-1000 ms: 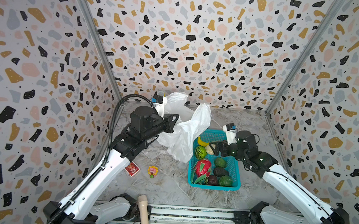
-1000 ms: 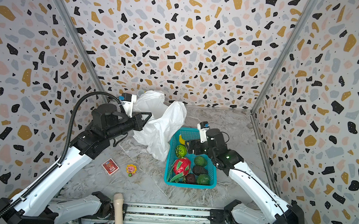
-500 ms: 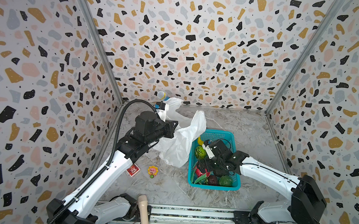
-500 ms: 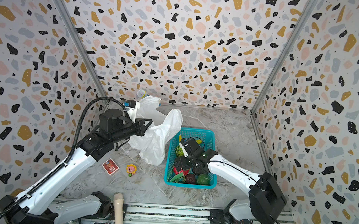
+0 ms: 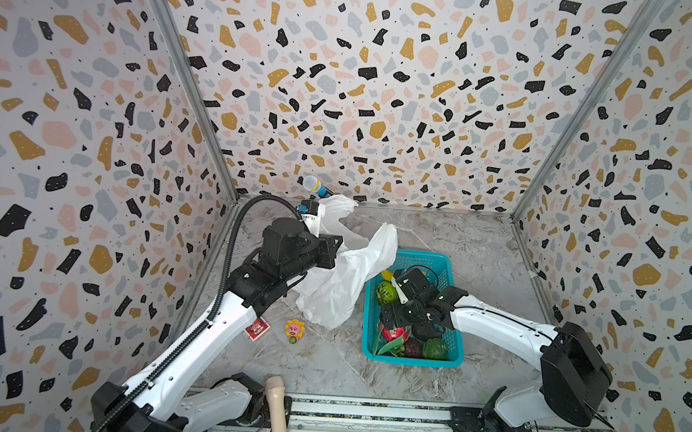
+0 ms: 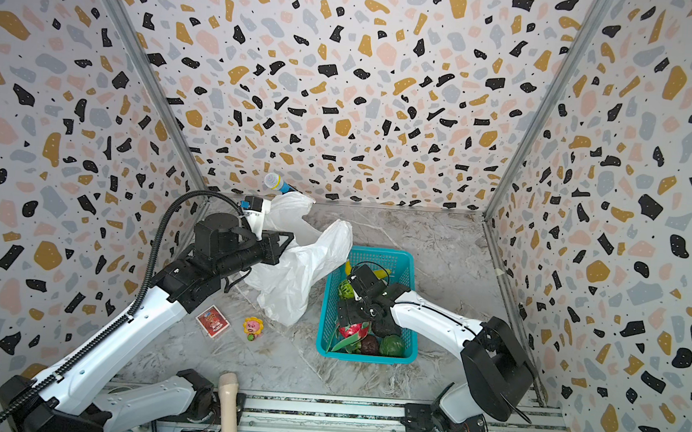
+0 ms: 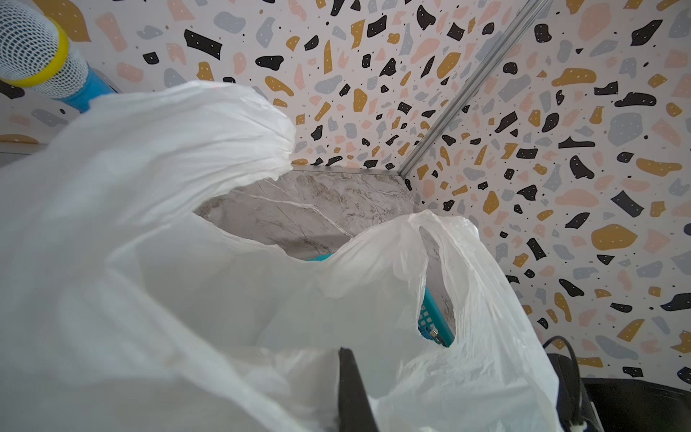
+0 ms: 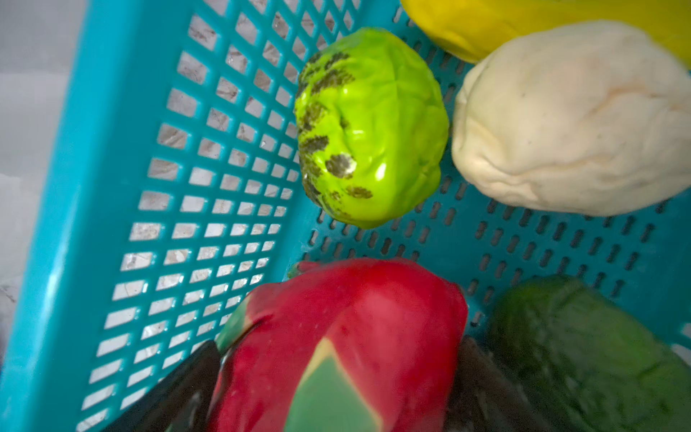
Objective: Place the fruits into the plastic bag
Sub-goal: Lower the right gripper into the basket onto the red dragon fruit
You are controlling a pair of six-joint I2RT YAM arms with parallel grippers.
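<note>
- Dragon fruit (image 8: 336, 336) lay in the teal basket (image 5: 409, 360), right between the fingers of the R hand (image 5: 405, 322). That hand was spread wide, one finger each side of the fruit, not closed on it yet.
- Change: a sec earlier the R hand hung above the basket, clear of the fruits. It had since dropped in & straddled the fruit. So approach looked done, 1st pick lined up; closing was prob. the next step.
- Just ahead of the R hand: bumpy green fruit (image 8: 370, 127), w/ banana (image 5: 386, 275) & a cream-white lump (image 8: 572, 119) beyond it. Dark green fruit (image 8: 583, 355) sat close at the hand's side; dark brown one (image 5: 412, 347) near too.
- No fruit seen in the bag, so task was barely begun.
- Plastic bag (image 5: 339, 283) hung from the L hand (image 5: 333, 251), pinched tight on the film as before. One loop handle reached toward the basket's corner; mouth looked half-slack, might need spreading.
- Further out on the counter (image 5: 479, 251): sunflower toy (image 5: 294, 331) & red card (image 5: 257, 328), well apart from both hands. Mic (image 5: 315, 185) stood beyond the L hand.
</note>
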